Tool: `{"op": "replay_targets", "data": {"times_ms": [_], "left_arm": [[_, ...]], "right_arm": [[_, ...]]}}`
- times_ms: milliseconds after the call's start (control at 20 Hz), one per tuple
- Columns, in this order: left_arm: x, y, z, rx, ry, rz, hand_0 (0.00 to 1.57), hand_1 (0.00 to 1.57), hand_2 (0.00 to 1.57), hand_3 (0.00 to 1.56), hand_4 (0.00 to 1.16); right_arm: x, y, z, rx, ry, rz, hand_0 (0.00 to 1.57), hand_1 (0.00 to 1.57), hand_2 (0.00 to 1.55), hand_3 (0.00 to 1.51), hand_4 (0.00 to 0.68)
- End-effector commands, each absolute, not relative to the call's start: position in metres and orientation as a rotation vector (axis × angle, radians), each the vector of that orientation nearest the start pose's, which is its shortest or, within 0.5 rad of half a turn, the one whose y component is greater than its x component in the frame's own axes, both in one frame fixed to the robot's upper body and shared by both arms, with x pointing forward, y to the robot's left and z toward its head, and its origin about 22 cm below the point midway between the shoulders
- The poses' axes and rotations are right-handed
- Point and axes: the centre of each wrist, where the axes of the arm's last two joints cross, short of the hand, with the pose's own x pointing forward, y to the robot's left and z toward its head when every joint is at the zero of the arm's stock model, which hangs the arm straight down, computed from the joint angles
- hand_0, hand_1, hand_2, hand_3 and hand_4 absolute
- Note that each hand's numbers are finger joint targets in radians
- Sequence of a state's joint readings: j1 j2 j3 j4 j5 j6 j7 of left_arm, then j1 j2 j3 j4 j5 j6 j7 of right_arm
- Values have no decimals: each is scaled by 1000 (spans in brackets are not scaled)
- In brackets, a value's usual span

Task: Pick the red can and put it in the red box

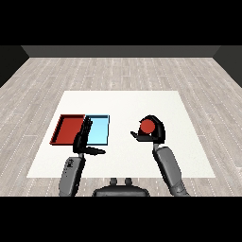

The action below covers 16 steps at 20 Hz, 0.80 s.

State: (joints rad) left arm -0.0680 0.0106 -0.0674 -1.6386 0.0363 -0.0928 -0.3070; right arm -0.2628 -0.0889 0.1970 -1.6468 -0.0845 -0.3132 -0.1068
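The red can (147, 125) shows its round red top inside my right hand (156, 131), whose fingers and thumb curl round it, right of the table's middle. The red tray (68, 128) lies at the left of the table with nothing in it. My left hand (84, 138) hovers with straight fingers over the seam between the red tray and the light blue tray (98, 130), its thumb sticking out to the right. The can is well to the right of both trays.
The white table (123, 104) stands on a grey plank floor. The two trays lie side by side, touching, near the left front. Both grey forearms come in from the lower corners.
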Motion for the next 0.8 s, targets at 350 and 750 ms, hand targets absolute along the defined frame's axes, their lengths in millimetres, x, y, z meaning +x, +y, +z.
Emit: {"op": "replay_targets", "data": {"times_ms": [350,750], "left_arm": [[263,153,49,-306,-1914,-230,0,0,0,0,0],[262,118,42,-389,-1864,-253,0,0,0,0,0]], "right_arm": [[281,-111,104,43,-2043,-47,1571,1571,1469,1415,650],[294,-122,111,59,-2084,-29,1571,1571,1483,1424,647]]}}
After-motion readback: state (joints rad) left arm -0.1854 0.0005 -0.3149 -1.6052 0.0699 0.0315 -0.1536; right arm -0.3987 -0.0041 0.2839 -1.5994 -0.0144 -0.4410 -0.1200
